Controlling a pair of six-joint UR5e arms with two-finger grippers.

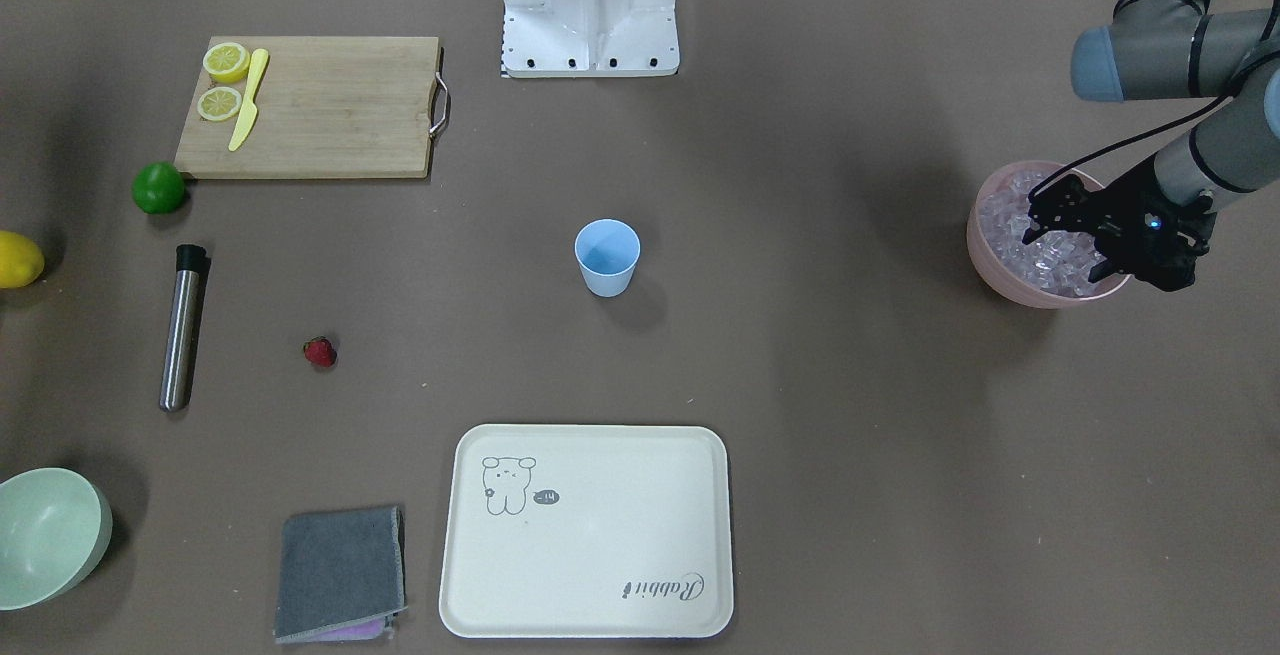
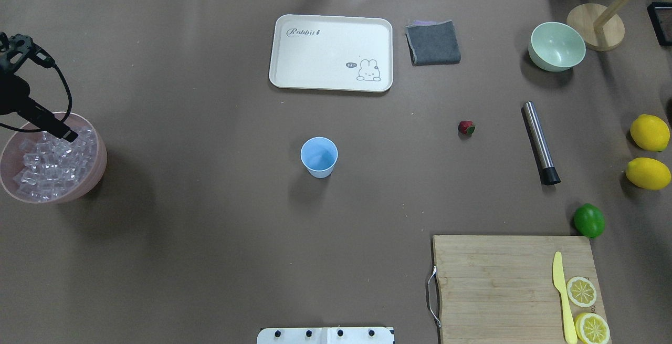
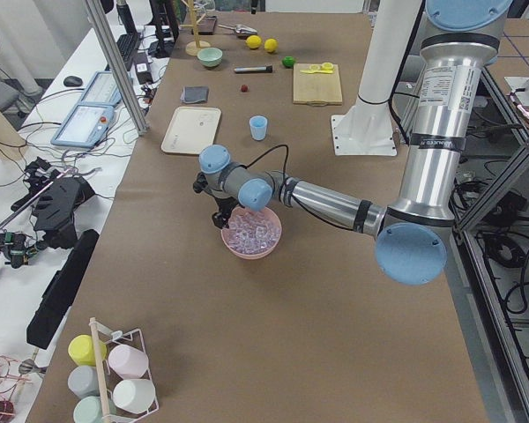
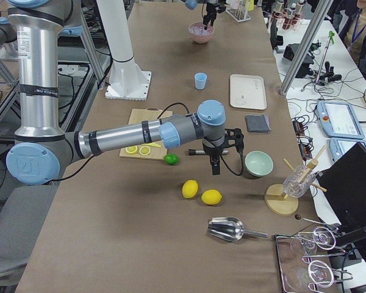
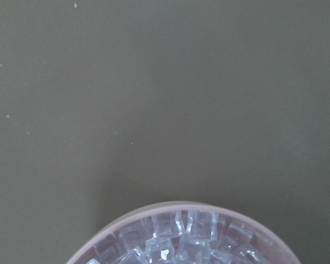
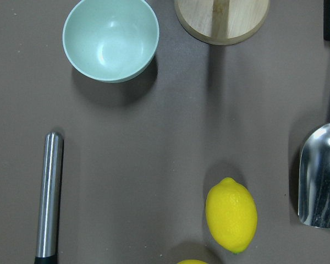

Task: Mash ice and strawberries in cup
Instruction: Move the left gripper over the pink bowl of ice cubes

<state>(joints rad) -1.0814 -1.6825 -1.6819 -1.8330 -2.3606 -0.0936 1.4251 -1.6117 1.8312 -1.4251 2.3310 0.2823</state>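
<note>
hanging over the pink bowl, the left gripper has the ice just beneath it; it is wide open and holds nothing. the cup stands well apart.

- The left arm is stretched out low and far to its own side. The upper arm stands upright and the forearm runs almost level.
- Its wrist points the left tool almost straight down. The two black fingers look spread apart, with their tips at the lowest point.
- The right arm has much the same pose on the opposite side: upright upper arm, bent elbow, level forearm.
- The right tool hangs straight down from its wrist. Only a side view shows it, and its jaws are wide open.
</note>
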